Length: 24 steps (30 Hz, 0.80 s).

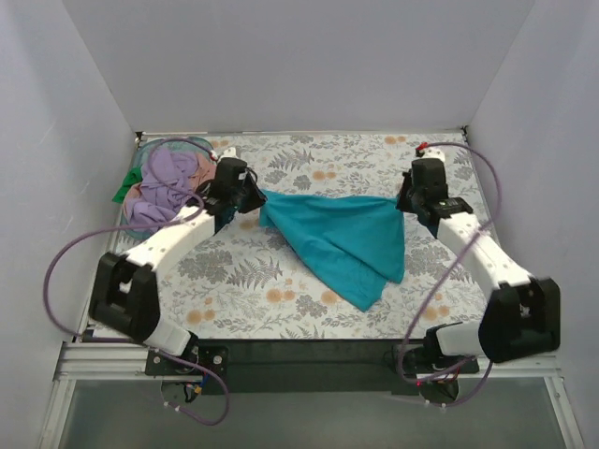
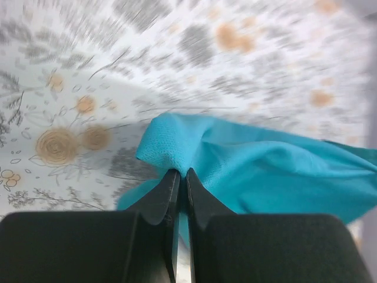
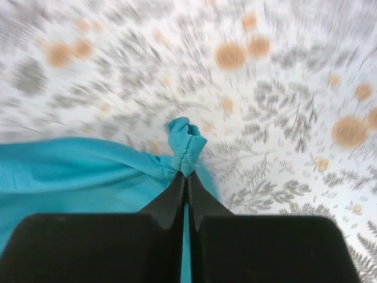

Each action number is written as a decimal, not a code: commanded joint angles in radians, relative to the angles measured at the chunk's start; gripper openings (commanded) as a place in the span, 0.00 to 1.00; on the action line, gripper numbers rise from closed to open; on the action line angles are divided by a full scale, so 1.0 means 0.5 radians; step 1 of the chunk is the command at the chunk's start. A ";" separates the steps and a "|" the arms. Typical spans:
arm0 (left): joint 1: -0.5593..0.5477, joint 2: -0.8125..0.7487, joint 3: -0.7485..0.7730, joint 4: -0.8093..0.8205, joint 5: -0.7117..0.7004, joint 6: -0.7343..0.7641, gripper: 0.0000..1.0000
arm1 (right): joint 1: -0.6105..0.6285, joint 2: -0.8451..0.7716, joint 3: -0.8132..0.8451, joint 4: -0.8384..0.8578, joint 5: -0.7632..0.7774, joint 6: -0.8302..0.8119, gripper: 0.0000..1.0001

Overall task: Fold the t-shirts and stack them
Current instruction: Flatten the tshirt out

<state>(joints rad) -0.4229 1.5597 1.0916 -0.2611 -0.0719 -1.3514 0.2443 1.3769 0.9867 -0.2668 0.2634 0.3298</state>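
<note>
A teal-blue t-shirt (image 1: 342,238) hangs stretched between both grippers above the floral table, its lower part drooping toward the near middle. My left gripper (image 1: 253,198) is shut on its left corner; the cloth bunches at the fingertips in the left wrist view (image 2: 177,150). My right gripper (image 1: 404,199) is shut on the right corner, a knot of teal cloth showing in the right wrist view (image 3: 186,147). A pile of lavender (image 1: 167,178), salmon-pink (image 1: 200,170) and green (image 1: 123,192) shirts lies at the far left.
The pile sits in a teal basket (image 1: 183,143) at the far left corner, close behind the left arm. White walls enclose the table on three sides. Purple cables loop off both arms. The floral tablecloth (image 1: 281,299) covers the table.
</note>
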 commanded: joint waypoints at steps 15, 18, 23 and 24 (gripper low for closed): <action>-0.099 -1.975 0.096 0.206 0.389 -0.089 0.00 | 0.073 -1.471 0.870 -0.466 -0.628 -0.095 0.01; -0.096 -1.914 0.148 0.209 0.371 -0.107 0.00 | 0.070 -1.435 0.947 -0.479 -0.604 -0.120 0.01; -0.099 -1.587 0.063 0.151 -0.041 -0.135 0.00 | 0.070 -1.196 0.807 -0.488 -0.255 -0.150 0.01; -0.096 -1.509 0.053 0.108 -0.153 -0.153 0.00 | 0.073 -1.059 0.764 -0.485 -0.175 -0.147 0.01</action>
<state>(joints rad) -0.4732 0.6632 1.1591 -0.1230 0.0284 -1.4109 0.2802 0.6777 1.4429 -0.4625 0.0334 0.2798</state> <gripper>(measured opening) 0.031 0.023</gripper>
